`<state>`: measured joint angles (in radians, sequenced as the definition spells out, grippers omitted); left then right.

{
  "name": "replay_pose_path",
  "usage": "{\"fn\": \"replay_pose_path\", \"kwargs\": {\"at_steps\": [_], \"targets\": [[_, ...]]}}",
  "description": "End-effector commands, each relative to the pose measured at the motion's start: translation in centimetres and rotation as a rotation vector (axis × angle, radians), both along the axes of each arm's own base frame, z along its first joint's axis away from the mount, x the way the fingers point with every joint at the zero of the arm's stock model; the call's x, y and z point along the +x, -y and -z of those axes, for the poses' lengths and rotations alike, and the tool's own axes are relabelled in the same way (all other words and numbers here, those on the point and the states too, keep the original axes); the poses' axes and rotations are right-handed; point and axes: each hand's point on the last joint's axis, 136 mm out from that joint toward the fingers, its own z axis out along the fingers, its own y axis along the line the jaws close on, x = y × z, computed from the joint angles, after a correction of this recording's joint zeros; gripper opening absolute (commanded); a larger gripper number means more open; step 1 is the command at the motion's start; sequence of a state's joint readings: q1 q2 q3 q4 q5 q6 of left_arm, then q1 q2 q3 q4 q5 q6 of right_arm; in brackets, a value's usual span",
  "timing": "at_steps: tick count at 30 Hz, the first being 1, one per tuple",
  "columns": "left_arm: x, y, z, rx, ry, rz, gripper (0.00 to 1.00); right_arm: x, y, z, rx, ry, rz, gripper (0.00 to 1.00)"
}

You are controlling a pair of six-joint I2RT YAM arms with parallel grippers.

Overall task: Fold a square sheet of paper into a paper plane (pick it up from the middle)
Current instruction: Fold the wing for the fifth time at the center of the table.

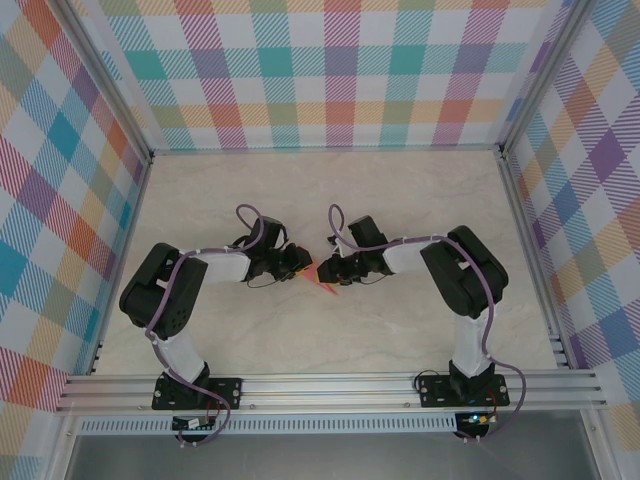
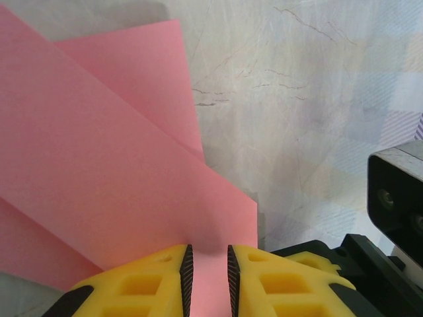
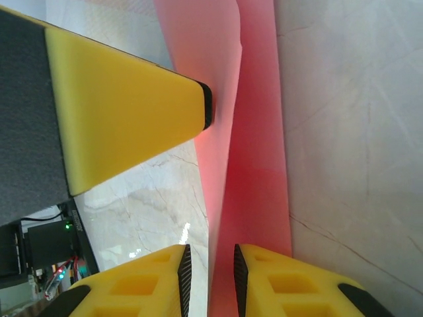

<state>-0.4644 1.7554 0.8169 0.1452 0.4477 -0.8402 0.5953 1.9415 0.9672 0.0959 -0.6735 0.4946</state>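
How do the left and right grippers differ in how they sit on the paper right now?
The left gripper sits on a broad, layered flap of the paper; the right gripper sits on a narrow folded strip. The left reaches in from the left, the right from the right. Both have jaws nearly shut around the paper.

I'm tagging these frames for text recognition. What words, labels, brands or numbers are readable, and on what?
None can be read.
Pink paper: blank, no print.
Yellow fingers of both pincers: no markings.
Circuit board beside the right pincer: lit LEDs, any lettering too small to read.
Table and checked walls: pattern, no text.
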Motion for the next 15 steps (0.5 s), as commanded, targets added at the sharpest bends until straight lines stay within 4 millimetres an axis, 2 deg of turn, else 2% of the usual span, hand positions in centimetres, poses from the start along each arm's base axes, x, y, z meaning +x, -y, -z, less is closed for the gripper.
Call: {"fn": "replay_pose_path", "kwargs": {"at_steps": [1, 15], "targets": [[0.1, 0.1, 0.38, 0.028, -0.002, 0.009, 0.23, 0.08, 0.51, -0.65, -0.026, 0.043, -0.022, 0.26], [0.1, 0.16, 0.08, 0.023, 0.001, 0.012, 0.23, 0.18, 0.55, -0.1, -0.046, 0.067, -0.054, 0.21]]}}
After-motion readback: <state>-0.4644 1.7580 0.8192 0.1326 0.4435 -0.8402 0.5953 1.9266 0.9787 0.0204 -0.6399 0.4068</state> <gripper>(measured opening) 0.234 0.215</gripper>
